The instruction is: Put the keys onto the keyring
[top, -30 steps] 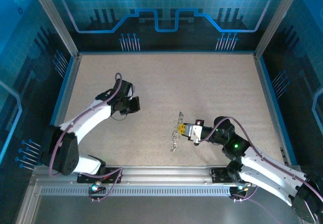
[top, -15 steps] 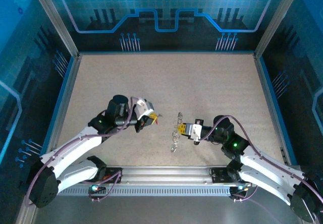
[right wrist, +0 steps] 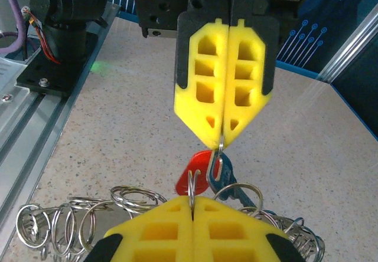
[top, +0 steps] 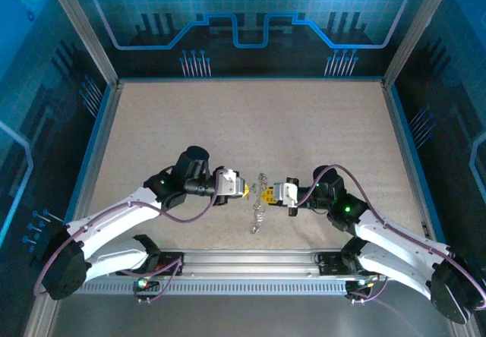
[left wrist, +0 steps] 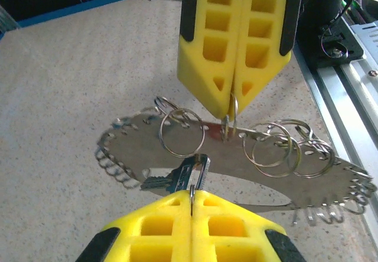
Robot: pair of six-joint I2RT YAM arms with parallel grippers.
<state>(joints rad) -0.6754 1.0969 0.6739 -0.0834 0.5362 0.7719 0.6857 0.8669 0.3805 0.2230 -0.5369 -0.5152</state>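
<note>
My left gripper (top: 244, 190) and right gripper (top: 267, 193) meet tip to tip above the table's near centre. The left gripper (left wrist: 192, 196) is shut on a thin wire loop that carries a blue key (left wrist: 177, 176). Facing it, the right gripper (right wrist: 192, 200) is shut on a ring of the keyring (right wrist: 88, 220), a flat silvery plate edged with several split rings, held above the table. A red-headed key (right wrist: 198, 173) hangs between the two tips, beside the blue key (right wrist: 227, 176). The keyring (top: 258, 212) dangles below the grippers towards the table.
The speckled beige table (top: 304, 132) is ringed by a blue rim and dark walls. An aluminium rail (top: 250, 265) with both arm bases runs along the near edge. The keyring casts no clear shadow on the table.
My left arm has swung from the left side to the centre, bringing its tip up to the right gripper. The right gripper has shifted slightly left with the keyring.
</note>
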